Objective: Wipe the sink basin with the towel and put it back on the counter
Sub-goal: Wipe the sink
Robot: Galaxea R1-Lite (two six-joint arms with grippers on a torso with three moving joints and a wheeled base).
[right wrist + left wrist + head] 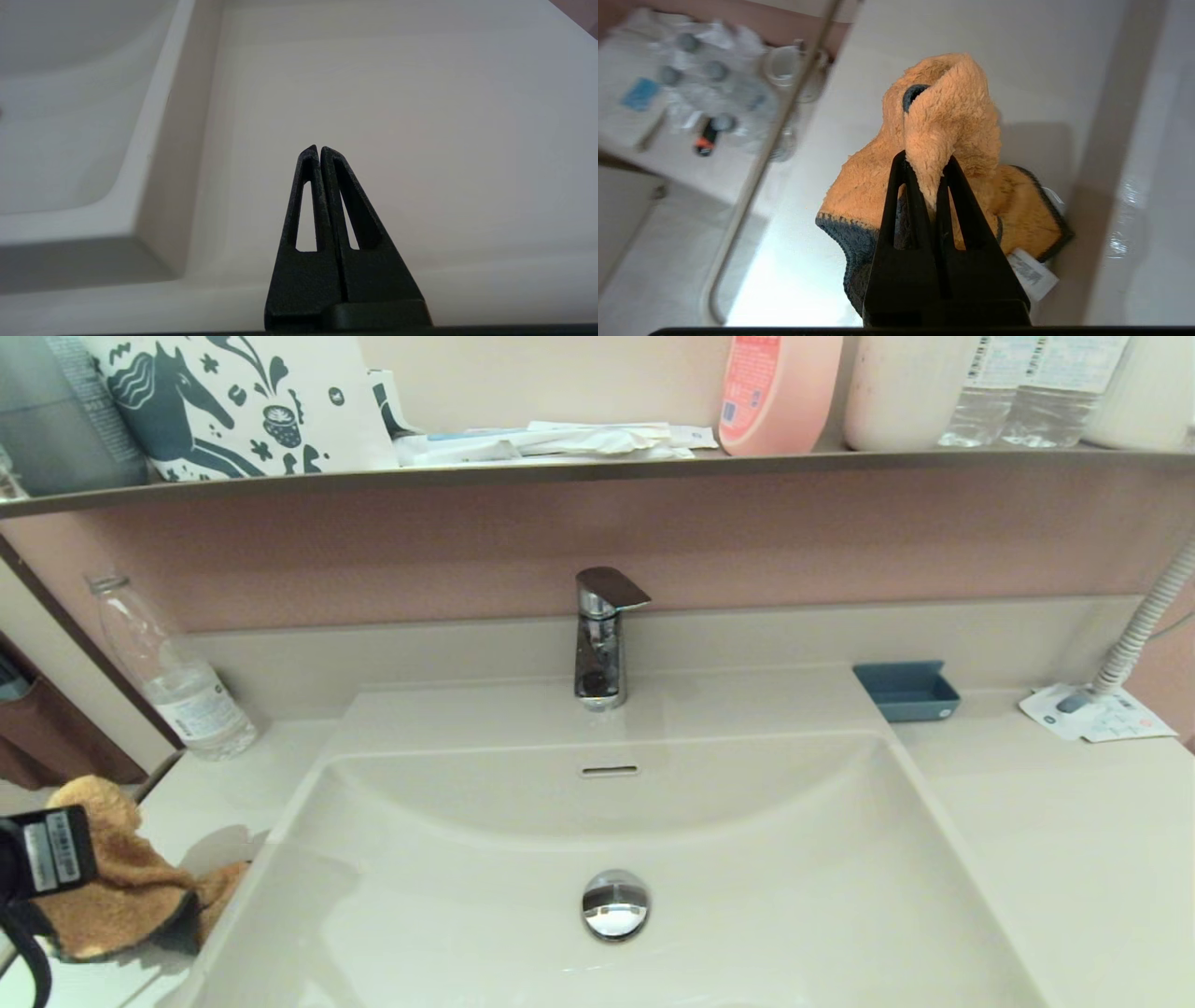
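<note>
Left pincer [927, 161] pinches towel [943, 140] over counter [798, 261].

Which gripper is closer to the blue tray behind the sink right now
Likely the right. The right gripper hangs shut over the counter on the blue tray's side of the sink basin; the left gripper pinches the towel across the basin.

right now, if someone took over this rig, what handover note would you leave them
Left gripper: shut on a fold of the towel, over the counter left of the sink basin; part of the towel rests on the counter.
Right gripper: shut, empty, idle above the counter right of the basin.
Done: towel gripped.
Whether the basin has been wiped cannot be told.
Left: wipe the basin if not yet done, then release the towel on the counter.
</note>
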